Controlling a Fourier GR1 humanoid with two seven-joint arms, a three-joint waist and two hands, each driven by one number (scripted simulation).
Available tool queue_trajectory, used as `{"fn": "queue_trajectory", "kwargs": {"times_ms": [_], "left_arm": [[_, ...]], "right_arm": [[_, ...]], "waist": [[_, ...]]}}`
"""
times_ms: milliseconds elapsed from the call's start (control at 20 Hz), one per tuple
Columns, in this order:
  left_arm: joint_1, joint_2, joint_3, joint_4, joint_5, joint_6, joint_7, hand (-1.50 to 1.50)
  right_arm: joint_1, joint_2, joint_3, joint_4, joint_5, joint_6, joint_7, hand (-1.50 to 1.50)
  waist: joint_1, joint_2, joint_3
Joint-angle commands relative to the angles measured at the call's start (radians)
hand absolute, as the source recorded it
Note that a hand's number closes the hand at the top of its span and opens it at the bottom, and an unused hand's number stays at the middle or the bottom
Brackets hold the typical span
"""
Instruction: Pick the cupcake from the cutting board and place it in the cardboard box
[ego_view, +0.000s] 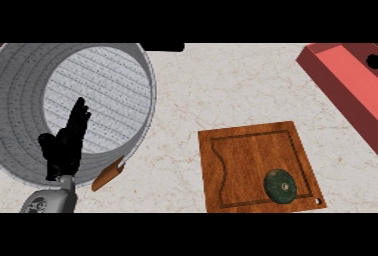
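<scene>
The cupcake (280, 186) sits on the board (244, 160), near its lower right corner, so the right hand (out of view) should probably drop straight down over it and curl round its sides. The left hand (65, 150) rests well left of the board, fingers straight, holding nothing. The red box (339, 70) is up and right of the board.

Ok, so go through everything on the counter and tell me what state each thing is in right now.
cupcake: lying on the cutting board near its lower right corner, not held.
cutting board: flat on the counter, carrying only the cupcake.
red box: at upper right, cut off by the view's edge, inside partly visible.
grey pan: upright, uncovered, nothing inside.
left hand: open, fingers up, resting at lower left, holding nothing.
</scene>
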Motion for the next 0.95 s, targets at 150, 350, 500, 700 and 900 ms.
{"fn": "queue_trajectory", "kwargs": {"times_ms": [150,350,500,700,900], "left_arm": [[-0.004,-0.034,-0.004,0.055,0.005,0.003,0.005,0.00],[0.019,-0.037,-0.001,0.065,0.002,0.000,-0.018,0.00],[-0.002,-0.034,0.006,0.067,0.000,0.001,0.006,0.00],[0.022,-0.035,0.000,0.014,-0.003,0.004,0.025,0.00],[0.047,-0.005,0.034,0.041,0.018,-0.031,-0.004,0.00]], "right_arm": [[0.005,-0.029,-0.150,0.130,-0.155,-0.049,-0.205,-1.50],[0.033,-0.014,-0.233,0.123,-0.253,-0.102,-0.376,-1.50],[0.018,0.024,-0.300,0.089,-0.347,-0.114,-0.504,-1.50],[0.015,-0.001,-0.426,0.077,-0.492,-0.083,-0.637,-1.50],[0.107,-0.031,-0.523,0.103,-0.590,-0.077,-0.742,-1.50]], "waist": [[-0.001,0.013,-0.013],[-0.007,0.013,-0.012],[-0.017,0.009,-0.013],[-0.011,0.007,-0.011],[-0.023,0.003,-0.014]]}}
